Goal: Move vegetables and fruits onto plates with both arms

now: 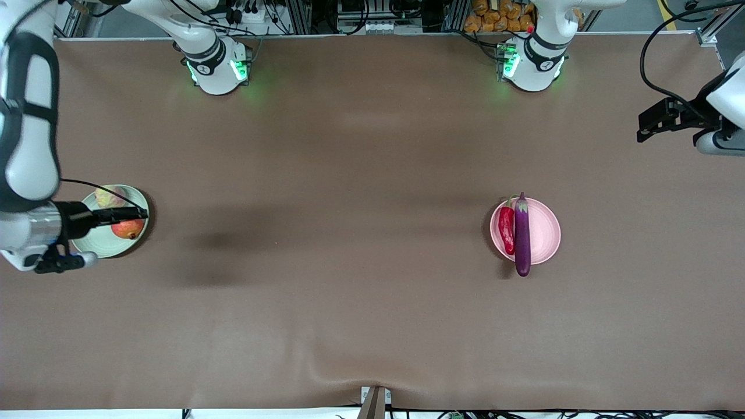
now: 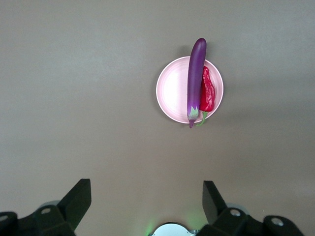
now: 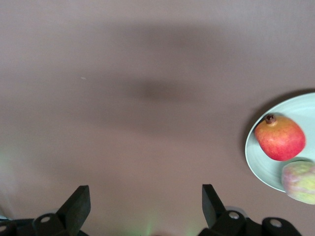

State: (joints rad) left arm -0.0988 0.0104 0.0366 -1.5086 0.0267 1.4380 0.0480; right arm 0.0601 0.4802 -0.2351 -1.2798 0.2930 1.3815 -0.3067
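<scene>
The pale pink plate (image 1: 546, 230) holds the purple eggplant (image 1: 522, 235) and the red chili (image 1: 507, 230); the eggplant's tip overhangs the rim. The left wrist view shows that plate (image 2: 172, 91), eggplant (image 2: 195, 78) and chili (image 2: 208, 91) from high above. The pale green plate (image 1: 93, 247) holds the red-orange fruit (image 1: 128, 228) and the pale yellow-green fruit (image 1: 107, 196). My right gripper (image 1: 142, 214) is open and empty, high up over the table beside the green plate (image 3: 300, 110). My left gripper (image 1: 643, 131) is open and empty, raised at its end of the table.
Brown cloth covers the table. The two arm bases (image 1: 215, 70) (image 1: 532, 64) stand at the back edge, with cables and shelves past them. A clamp (image 1: 373, 401) sticks up at the table's front edge.
</scene>
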